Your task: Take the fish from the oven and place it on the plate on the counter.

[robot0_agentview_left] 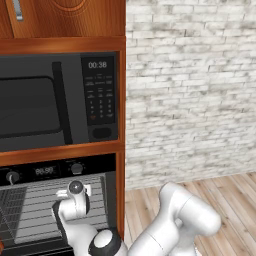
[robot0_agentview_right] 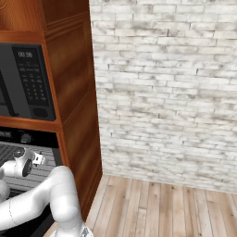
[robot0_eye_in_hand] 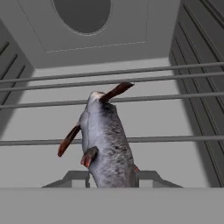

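Gripper (robot0_eye_in_hand: 113, 181): inside the oven (robot0_agentview_left: 60, 210), its tips low in the hand view on either side of the fish (robot0_eye_in_hand: 105, 140); whether they clamp it cannot be told. Fish: grey body, reddish-brown fins, lying on the wire rack (robot0_eye_in_hand: 175, 139), stretching away toward the oven's far wall with its round fan plate. Arm: white, reaching into the open oven cavity. Microwave (robot0_agentview_left: 60, 102): grey-black, keypad at right, directly above the oven in the wooden cabinet. Brick wall (robot0_agentview_left: 190, 90): white, to the right.

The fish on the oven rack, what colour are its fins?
Reddish-brown fins on a speckled blue-grey fish; the hand view shows them best.
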